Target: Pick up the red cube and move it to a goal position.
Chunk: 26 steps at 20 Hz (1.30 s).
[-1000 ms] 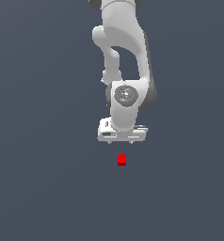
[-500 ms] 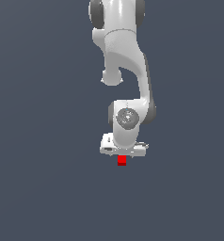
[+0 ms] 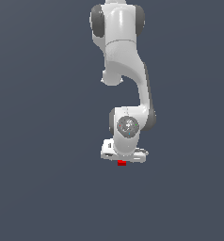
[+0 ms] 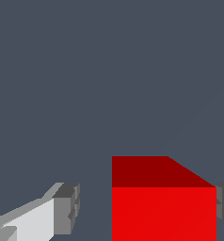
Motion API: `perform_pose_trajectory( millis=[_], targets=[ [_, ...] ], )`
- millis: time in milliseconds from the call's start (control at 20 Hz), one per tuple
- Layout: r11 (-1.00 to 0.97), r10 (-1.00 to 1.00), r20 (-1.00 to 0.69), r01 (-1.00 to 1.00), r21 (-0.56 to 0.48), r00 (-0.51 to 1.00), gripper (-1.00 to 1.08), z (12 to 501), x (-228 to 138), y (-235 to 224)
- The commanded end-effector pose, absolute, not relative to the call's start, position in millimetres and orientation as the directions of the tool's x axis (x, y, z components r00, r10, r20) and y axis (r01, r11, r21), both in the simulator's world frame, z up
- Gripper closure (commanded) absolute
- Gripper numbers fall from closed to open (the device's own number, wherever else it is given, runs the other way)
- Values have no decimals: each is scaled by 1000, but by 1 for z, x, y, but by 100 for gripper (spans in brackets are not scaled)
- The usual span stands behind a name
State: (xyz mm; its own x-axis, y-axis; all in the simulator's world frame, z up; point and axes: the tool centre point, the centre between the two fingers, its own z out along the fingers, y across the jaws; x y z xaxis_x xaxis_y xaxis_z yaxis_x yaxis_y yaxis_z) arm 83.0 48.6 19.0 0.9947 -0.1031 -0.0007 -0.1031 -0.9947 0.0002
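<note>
The white Panda arm (image 3: 125,70) reached straight down over a plain dark grey surface (image 3: 43,188), its wrist folded low so that the gripper (image 4: 144,207) hung directly above the red cube (image 3: 122,163); in the exterior view only a thin sliver of the cube showed, just beneath the white gripper body, the rest being hidden behind it. The wrist view placed the cube between the two fingers (image 4: 67,207); the jaws stood spread, one grey pad well clear of the cube with bare surface showing in the gap, the other pad sitting right at the cube's opposite edge; whether that pad touched the cube could not be told. The cube's top face appeared brighter red and its side face darker; it lay off-centre between the fingers, closer to the pad at its edge. Nothing else stood near the cube on the grey surface.
</note>
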Motion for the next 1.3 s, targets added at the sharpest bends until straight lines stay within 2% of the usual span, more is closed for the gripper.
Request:
perform_pose_trajectory(
  millis=[0, 200, 250, 1250],
  targets=[
    [-995, -105, 0, -105, 0, 995, -92, 18, 84, 49],
    [-995, -103, 0, -103, 0, 995, -92, 20, 84, 48],
    [-995, -103, 0, -103, 0, 995, 108, 20, 84, 48],
    [-995, -103, -1, -103, 0, 995, 108, 36, 74, 37]
  ],
)
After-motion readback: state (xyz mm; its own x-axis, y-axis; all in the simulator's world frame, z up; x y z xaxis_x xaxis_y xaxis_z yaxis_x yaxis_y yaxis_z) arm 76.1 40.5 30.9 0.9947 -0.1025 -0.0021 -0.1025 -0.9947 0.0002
